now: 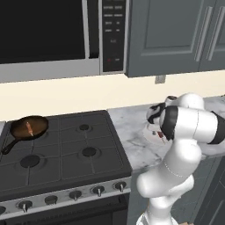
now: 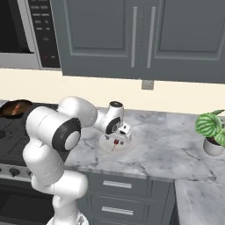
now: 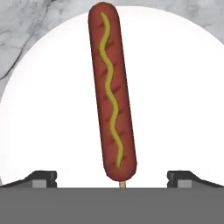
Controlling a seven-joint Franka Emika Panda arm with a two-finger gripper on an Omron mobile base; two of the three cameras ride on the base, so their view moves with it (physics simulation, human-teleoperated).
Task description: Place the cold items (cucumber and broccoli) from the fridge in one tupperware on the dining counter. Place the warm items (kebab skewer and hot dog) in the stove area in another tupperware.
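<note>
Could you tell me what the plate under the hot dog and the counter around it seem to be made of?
The plate looks like plain white ceramic or plastic with a matte finish: uniform, no pattern or glare. The counter looks like polished marble or a marble imitation: pale grey with darker veins running through it.

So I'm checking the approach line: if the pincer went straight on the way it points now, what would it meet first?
Most likely the hot dog, lying between the open pincer's tips on the white plate. How far off it is cannot be judged.
</note>
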